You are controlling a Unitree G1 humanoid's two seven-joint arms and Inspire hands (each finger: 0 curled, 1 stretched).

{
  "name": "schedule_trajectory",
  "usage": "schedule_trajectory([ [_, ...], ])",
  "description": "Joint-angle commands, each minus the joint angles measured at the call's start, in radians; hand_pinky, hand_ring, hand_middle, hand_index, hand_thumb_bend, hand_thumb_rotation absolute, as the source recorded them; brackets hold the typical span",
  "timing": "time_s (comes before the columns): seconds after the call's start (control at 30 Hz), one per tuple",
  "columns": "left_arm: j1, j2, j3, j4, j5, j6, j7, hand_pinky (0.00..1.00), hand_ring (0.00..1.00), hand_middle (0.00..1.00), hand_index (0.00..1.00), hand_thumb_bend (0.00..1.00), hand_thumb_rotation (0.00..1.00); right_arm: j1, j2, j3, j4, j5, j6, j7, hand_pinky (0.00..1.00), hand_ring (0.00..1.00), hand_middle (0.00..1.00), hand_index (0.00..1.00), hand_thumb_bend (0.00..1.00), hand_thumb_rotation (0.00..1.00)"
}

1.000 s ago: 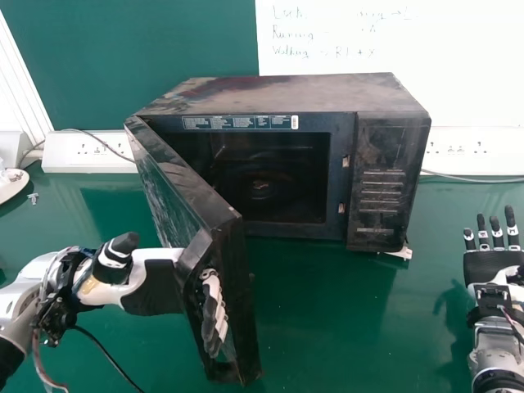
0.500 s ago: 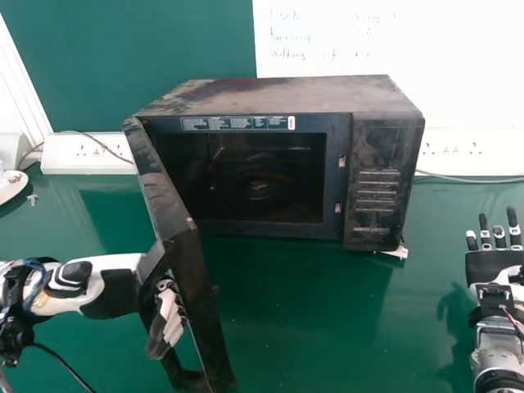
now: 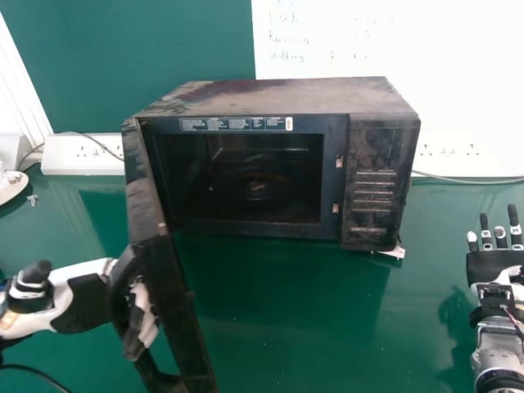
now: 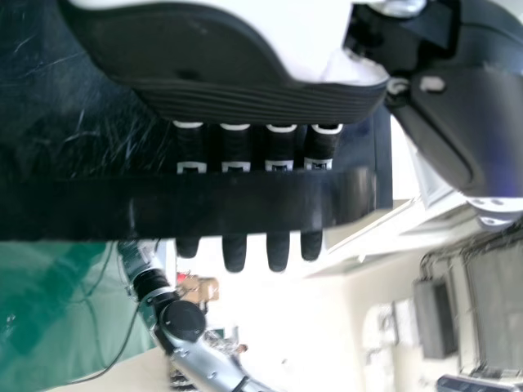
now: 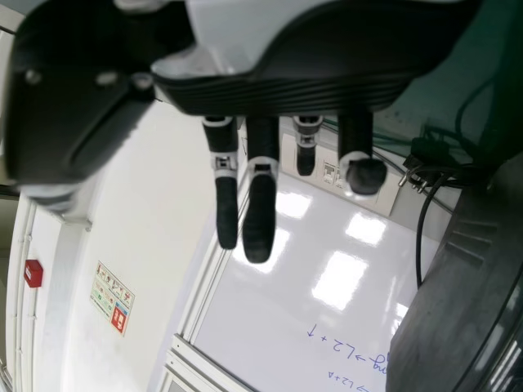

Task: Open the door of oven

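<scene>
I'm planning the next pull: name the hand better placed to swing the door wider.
Left, I'd judge: the left hand has its fingers through the handle of the door; the right hand is off past the oven's right side.

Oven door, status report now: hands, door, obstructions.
Left hand open, straight fingers through handle. Oven door swung well open, cavity exposed. Right hand open, off to the right. No obstruction seen at the door.

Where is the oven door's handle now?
In the head view, the handle is at the lower left, on the open door, with the left hand through it.
</scene>
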Motion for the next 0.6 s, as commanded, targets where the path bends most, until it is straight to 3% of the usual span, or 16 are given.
schedule_trajectory([
  [0.0,-0.041,-0.063,0.234,-0.070,-0.336,0.165,-0.011,0.09,0.18,0.39,0.64,0.74,0.22,-0.003,-0.012,-0.008,-0.003,0.001,0.012,0.007,0.56,0.60,0.71,0.79,1.00,0.89],
  [0.03,-0.023,-0.051,0.227,-0.084,-0.317,0.169,-0.011,0.17,0.30,0.54,0.63,0.68,0.21,-0.002,-0.013,-0.006,-0.003,-0.001,0.011,0.008,0.55,0.59,0.71,0.79,1.00,0.89],
  [0.1,-0.005,-0.010,0.238,-0.096,-0.284,0.183,-0.011,0.10,0.18,0.49,0.65,0.58,0.07,0.000,-0.014,-0.004,-0.005,-0.003,0.010,0.011,0.56,0.59,0.71,0.78,1.00,0.89],
  [0.13,0.013,0.031,0.244,-0.100,-0.282,0.245,-0.011,0.09,0.16,0.48,0.63,0.56,0.03,0.001,-0.015,-0.004,-0.005,-0.003,0.011,0.012,0.56,0.59,0.71,0.77,1.00,0.88],
  [0.17,0.012,-0.014,0.303,-0.102,-0.276,0.181,-0.011,0.09,0.17,0.48,0.61,0.55,0.02,0.001,-0.015,-0.005,-0.007,-0.001,0.012,0.013,0.56,0.59,0.71,0.78,1.00,0.89],
  [0.2,-0.065,-0.163,0.424,-0.106,-0.278,-0.087,-0.011,0.14,0.23,0.44,0.56,0.52,0.01,0.001,-0.014,-0.005,-0.009,0.000,0.012,0.013,0.55,0.60,0.71,0.77,1.00,0.89],
  [0.23,-0.111,-0.278,0.515,-0.096,-0.242,-0.293,0.010,0.15,0.23,0.46,0.52,0.52,0.00,0.001,-0.015,-0.006,-0.009,0.001,0.015,0.014,0.55,0.60,0.71,0.77,1.00,0.88],
  [0.27,-0.123,-0.368,0.567,-0.106,-0.220,-0.405,0.068,0.11,0.19,0.46,0.51,0.52,0.00,0.001,-0.015,-0.007,-0.009,0.002,0.015,0.011,0.55,0.60,0.71,0.78,1.00,0.88],
  [0.3,-0.128,-0.405,0.591,-0.109,-0.191,-0.472,0.093,0.06,0.13,0.33,0.49,0.52,0.04,0.001,-0.015,-0.007,-0.009,0.001,0.015,0.007,0.55,0.60,0.71,0.78,1.00,0.88],
  [0.37,-0.119,-0.407,0.608,-0.106,-0.160,-0.494,0.093,0.02,0.07,0.21,0.49,0.51,0.07,0.001,-0.017,-0.005,-0.010,0.000,0.013,0.005,0.57,0.60,0.71,0.78,1.00,0.88],
  [0.5,-0.131,-0.400,0.646,-0.089,-0.138,-0.512,0.051,0.03,0.06,0.18,0.49,0.51,0.09,0.002,-0.022,-0.003,-0.007,-0.004,0.012,0.002,0.56,0.60,0.70,0.78,1.00,0.88],
  [0.57,-0.140,-0.405,0.669,-0.090,-0.119,-0.557,0.036,0.01,0.04,0.15,0.49,0.51,0.10,0.002,-0.022,0.000,-0.009,-0.009,0.007,-0.003,0.56,0.60,0.70,0.77,1.00,0.89],
])
